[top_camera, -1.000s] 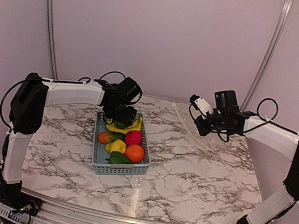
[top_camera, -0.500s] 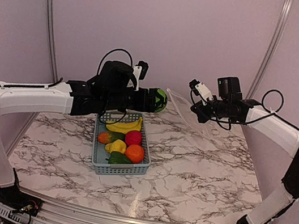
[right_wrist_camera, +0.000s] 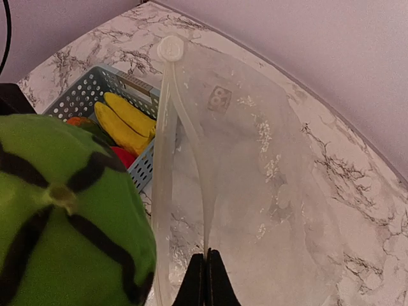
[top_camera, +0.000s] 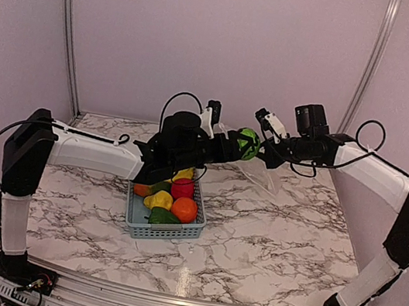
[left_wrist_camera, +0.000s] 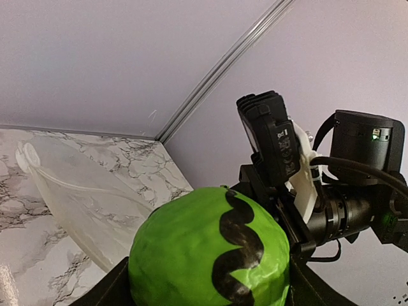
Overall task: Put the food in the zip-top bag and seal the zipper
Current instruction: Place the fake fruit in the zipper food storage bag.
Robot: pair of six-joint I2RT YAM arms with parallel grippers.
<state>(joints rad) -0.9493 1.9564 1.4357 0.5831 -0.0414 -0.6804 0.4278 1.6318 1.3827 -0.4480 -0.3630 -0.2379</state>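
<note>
A green toy melon (left_wrist_camera: 210,255) with black stripes is clamped in the left hand (top_camera: 242,147) and held in the air just beside the right hand (right_wrist_camera: 205,284). That hand's fingers are pressed together on one lip of the clear zip-top bag (right_wrist_camera: 255,166), which is held up by its mouth over the marble surface (top_camera: 269,234). The mouth along the zipper (right_wrist_camera: 164,166) looks only narrowly parted, so the melon is best lined up squarely over the gap and eased in before release, with the pinched lip drawn aside. The other food, bananas (right_wrist_camera: 127,121) included, lies in the basket (top_camera: 162,231).
</note>
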